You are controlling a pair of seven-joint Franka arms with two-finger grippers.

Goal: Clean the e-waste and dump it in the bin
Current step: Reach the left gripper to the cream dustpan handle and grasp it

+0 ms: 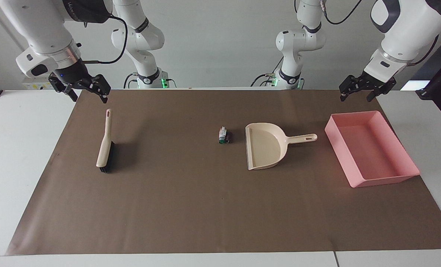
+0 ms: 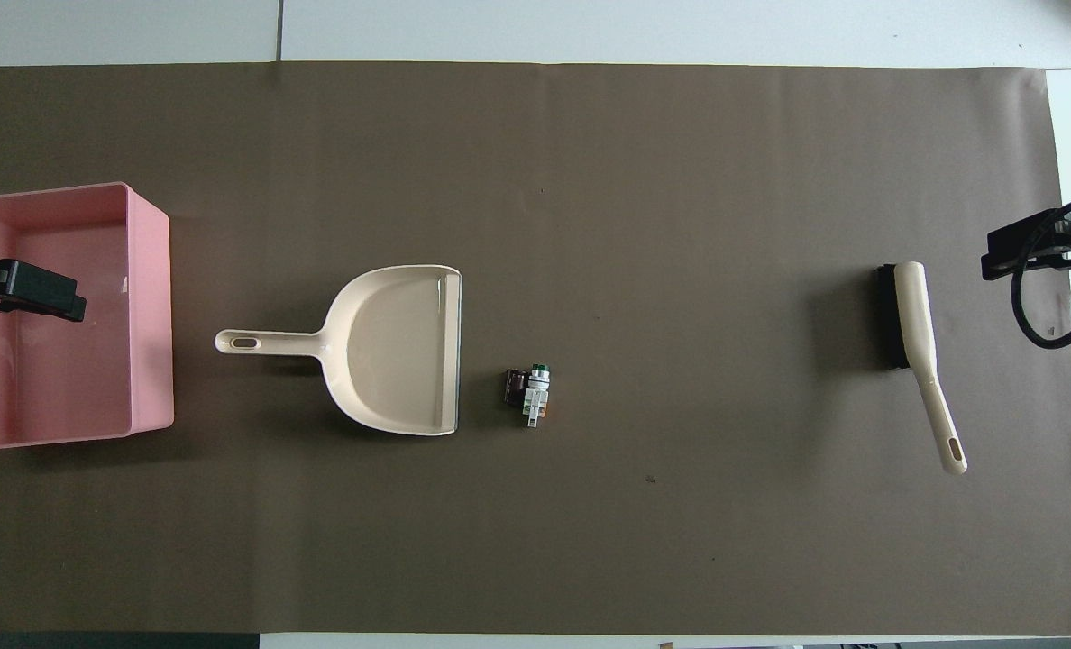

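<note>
The e-waste lies mid-mat as two tiny parts touching each other: a white piece with a green end (image 1: 222,135) (image 2: 535,397) and a dark cylinder (image 1: 228,138) (image 2: 516,388). They sit just off the open mouth of a beige dustpan (image 1: 265,146) (image 2: 400,347). The pink bin (image 1: 369,148) (image 2: 152,306) stands at the left arm's end with nothing in it. My left gripper (image 1: 356,98) (image 2: 22,288) hangs open and holds nothing, over the bin. My right gripper (image 1: 88,97) (image 2: 1040,248) hangs open and holds nothing, over the mat's edge by the brush's bristle end.
A beige hand brush with black bristles (image 1: 104,146) (image 2: 919,342) lies at the right arm's end, its handle pointing toward the robots. The dustpan's handle points toward the bin. A brown mat (image 1: 190,207) covers the white table.
</note>
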